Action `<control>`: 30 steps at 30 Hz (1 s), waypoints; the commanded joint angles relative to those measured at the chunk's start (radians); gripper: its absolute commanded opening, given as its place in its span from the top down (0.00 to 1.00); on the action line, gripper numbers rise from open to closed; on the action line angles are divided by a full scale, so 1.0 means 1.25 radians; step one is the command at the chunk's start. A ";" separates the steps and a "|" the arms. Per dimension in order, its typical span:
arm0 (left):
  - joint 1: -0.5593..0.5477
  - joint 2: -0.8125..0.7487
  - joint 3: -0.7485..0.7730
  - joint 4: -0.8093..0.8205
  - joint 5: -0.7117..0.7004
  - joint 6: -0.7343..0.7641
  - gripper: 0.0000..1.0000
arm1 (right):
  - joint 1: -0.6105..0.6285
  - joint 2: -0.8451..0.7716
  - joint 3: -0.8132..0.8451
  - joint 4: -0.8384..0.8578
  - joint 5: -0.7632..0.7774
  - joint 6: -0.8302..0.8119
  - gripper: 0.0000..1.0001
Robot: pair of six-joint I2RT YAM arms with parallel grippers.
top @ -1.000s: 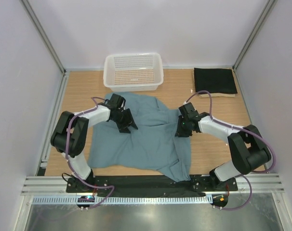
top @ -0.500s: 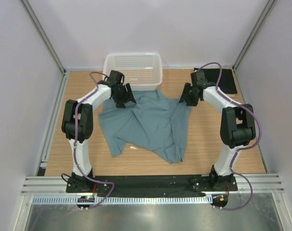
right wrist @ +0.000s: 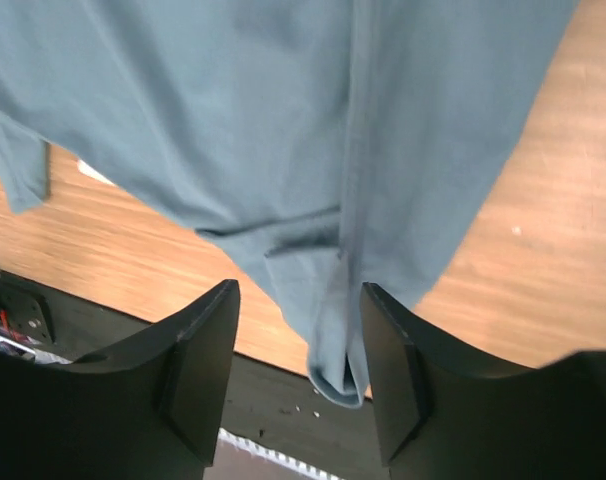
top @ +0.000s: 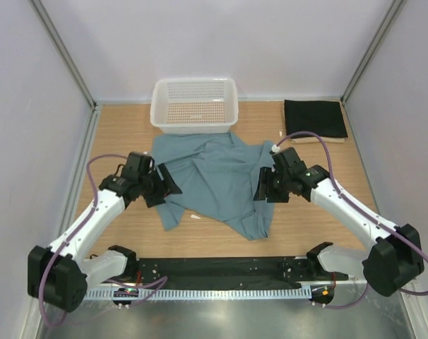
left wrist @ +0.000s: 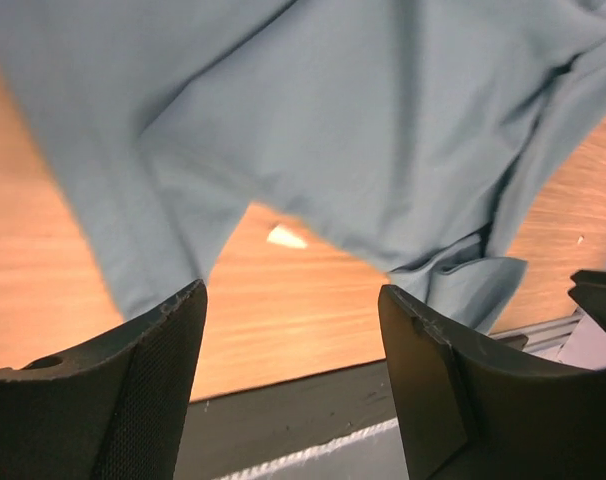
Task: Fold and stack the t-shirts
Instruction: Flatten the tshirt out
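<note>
The large teal-blue t-shirt (top: 217, 176) lies crumpled and spread in the middle of the table, its far edge touching the basket. My left gripper (top: 169, 189) is open and empty at the shirt's left edge; the left wrist view shows the shirt (left wrist: 363, 130) beyond the open gripper (left wrist: 293, 330). My right gripper (top: 265, 188) is open above the shirt's right side; the right wrist view shows a shirt fold (right wrist: 333, 330) below the open gripper (right wrist: 298, 320), not pinched. The black t-shirt (top: 314, 118) lies folded at the back right on the cream-beige one (top: 317, 140), of which only a sliver shows.
A white mesh basket (top: 195, 104) stands at the back centre. A small white scrap (top: 195, 217) lies on the wood beside the shirt's near edge. Bare wood shows left and right of the shirt. The black base rail (top: 221, 268) runs along the near edge.
Both grippers have pulled back from the far side by the basket toward the near middle. The teal shirt has stayed where it lay, bunched, with no gripper holding it.
</note>
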 commanded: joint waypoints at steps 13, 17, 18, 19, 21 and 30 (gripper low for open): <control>0.114 -0.207 -0.169 -0.135 0.003 -0.173 0.12 | 0.010 0.052 -0.076 0.075 0.005 0.063 0.56; 0.115 -0.195 -0.176 -0.167 -0.003 -0.192 0.20 | 0.010 0.079 -0.091 0.083 -0.020 0.071 0.59; 0.117 -0.186 -0.177 -0.172 -0.003 -0.195 0.23 | 0.009 0.077 -0.094 0.092 -0.022 0.073 0.59; 0.115 -0.183 -0.178 -0.180 -0.003 -0.196 0.24 | 0.010 0.076 -0.096 0.096 -0.023 0.075 0.62; 0.115 -0.174 -0.182 -0.190 -0.009 -0.205 0.28 | 0.010 0.080 -0.094 0.093 -0.030 0.080 0.63; 0.115 -0.140 -0.197 -0.183 -0.005 -0.212 0.19 | 0.010 0.096 -0.106 0.103 -0.038 0.086 0.92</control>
